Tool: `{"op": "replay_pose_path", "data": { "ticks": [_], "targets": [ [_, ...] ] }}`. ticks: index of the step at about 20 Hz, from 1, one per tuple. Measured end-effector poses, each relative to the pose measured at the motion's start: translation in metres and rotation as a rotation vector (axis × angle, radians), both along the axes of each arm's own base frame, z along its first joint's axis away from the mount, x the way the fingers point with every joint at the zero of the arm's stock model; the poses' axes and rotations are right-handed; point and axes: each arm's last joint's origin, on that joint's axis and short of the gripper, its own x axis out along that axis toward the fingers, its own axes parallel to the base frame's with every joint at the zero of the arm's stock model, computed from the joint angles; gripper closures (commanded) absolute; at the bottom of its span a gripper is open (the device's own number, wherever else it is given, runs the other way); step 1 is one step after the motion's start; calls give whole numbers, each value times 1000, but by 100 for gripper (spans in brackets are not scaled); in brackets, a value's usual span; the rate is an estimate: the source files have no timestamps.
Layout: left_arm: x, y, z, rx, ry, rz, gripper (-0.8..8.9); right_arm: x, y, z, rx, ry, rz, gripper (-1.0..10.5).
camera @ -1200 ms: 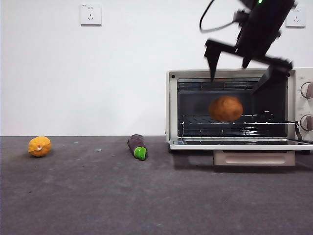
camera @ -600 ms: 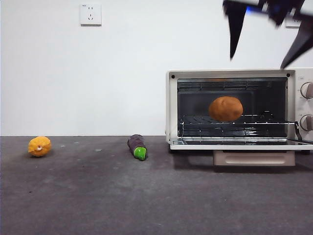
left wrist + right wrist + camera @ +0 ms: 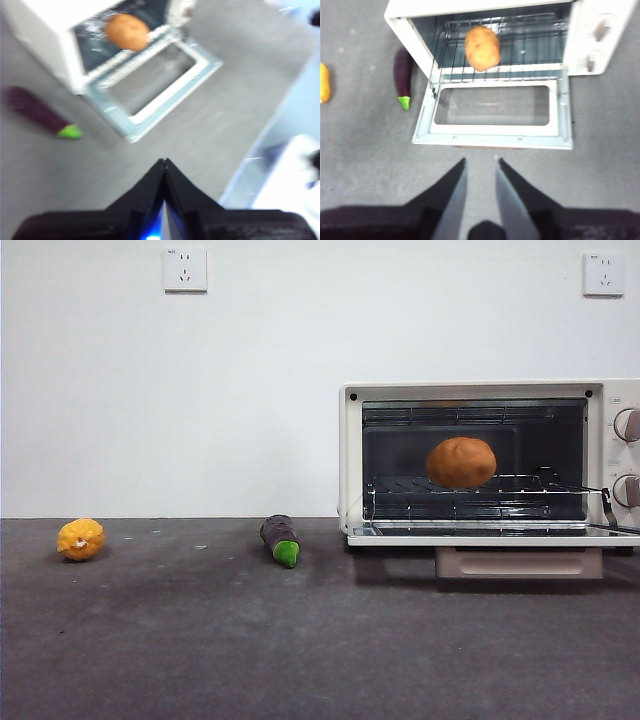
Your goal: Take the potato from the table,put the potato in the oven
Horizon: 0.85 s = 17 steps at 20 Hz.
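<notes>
With the potato (image 3: pixel 461 462) already on the rack inside the oven (image 3: pixel 350 460), I read the placing step as done; only the wrap-up is left, judged from how things lie.

Going left to right with the oven as landmark: a small yellow fruit (image 3: pixel 81 538) sits far left of the oven on the table (image 3: pixel 320 640), well apart from everything. The eggplant (image 3: pixel 281 539) lies just left of the oven, green tip toward the camera, not touching it. The oven door (image 3: pixel 500 536) hangs open and flat in front of the cavity, and the knobs (image 3: pixel 627 424) sit on the oven's right end.

No arm shows in the front view. In the wrist views the left gripper (image 3: pixel 164 165) hangs high above and away from the oven, jaws pressed together, holding nothing. The right gripper (image 3: pixel 480 167) hangs above the table in front of the open door, jaws slightly spread, empty.

Next move, my call: nothing more for the potato. If the door must be closed, the right gripper is the nearer one, and it should come at the door's front edge from below.
</notes>
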Motion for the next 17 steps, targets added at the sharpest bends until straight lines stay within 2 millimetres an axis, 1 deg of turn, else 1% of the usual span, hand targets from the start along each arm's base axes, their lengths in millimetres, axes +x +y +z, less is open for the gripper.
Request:
{"op": "replay_pose_path", "data": {
  "ticks": [2,3,5,6,7,11,14,17],
  "targets": [
    [19,-3,-10,-53,68,-44,820,-18,-9,3,11,-30,-5,920],
    [29,-7,-17,-63,104,-59,819,-26,-14,4,16,-45,-8,920],
    [49,-15,-34,-49,165,-54,820,-40,-21,5,21,-60,-12,922],
    [59,-19,-43,-42,189,-45,820,-46,-25,5,23,-65,-13,946],
    [69,-24,-56,-30,223,-34,820,-53,-28,4,21,-71,-18,958],
    [97,-39,-111,7,361,3,820,-71,-39,1,-1,-79,-49,955],
    [107,-45,-151,-10,456,35,820,-76,-41,-1,-12,-66,-52,955],
    [115,-46,-191,-51,536,111,821,-77,-42,-3,-31,-43,-55,954]
  ]
}}
